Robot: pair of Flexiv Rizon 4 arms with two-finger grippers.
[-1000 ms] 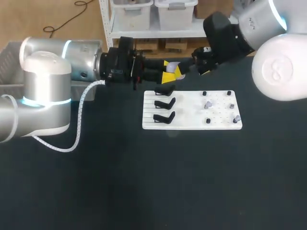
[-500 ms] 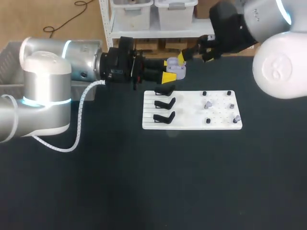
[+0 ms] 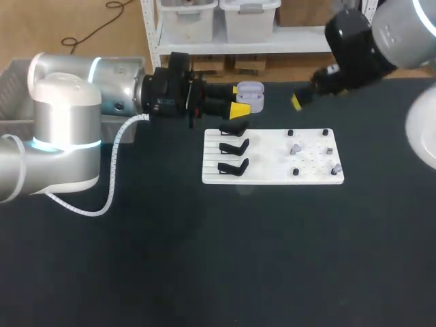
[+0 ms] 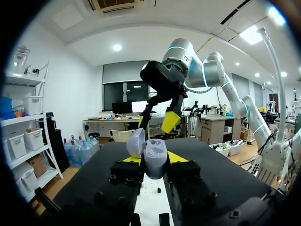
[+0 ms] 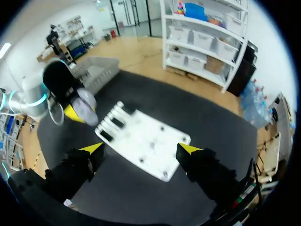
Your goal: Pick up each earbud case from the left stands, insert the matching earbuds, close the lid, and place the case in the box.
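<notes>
bench point(image 3: 204, 259) in the head view carries a white board point(image 3: 262, 163) at its far middle. three black stands point(image 3: 234, 146) sit in a row on the board's left part, and small grey earbuds point(image 3: 296, 147) stand among dark pegs on its right part. the left arm comes in from the left, and its tool point(image 3: 238, 101) hangs just beyond the board's far left corner, clenched on the earbud case point(image 3: 252, 97), a pale lilac piece with its lid raised. the right arm comes in from the far right; its tool point(image 3: 303, 95) is to the right of the case and well apart from it, above the bench's far edge, with one yellow tip showing. a grey box point(image 3: 12, 78) sits at the far left, behind the left arm.

in the left wrist view the case point(image 4: 155, 159) stands upright between the two yellow-tipped fingers point(image 4: 130, 159), which press it from both sides. its lid point(image 4: 135, 141) is tipped back to one side. the white board point(image 4: 153, 202) lies under the tool. ahead, the right tool point(image 4: 167, 120) hangs in the air, clear of the case.

in the right wrist view the right tool point(image 5: 141, 149) is released, its fingers spread wide with nothing between them. below it lies the white board point(image 5: 141, 139). beside the board the left tool grasps the case point(image 5: 87, 106), and the grey box point(image 5: 102, 69) lies beyond.
</notes>
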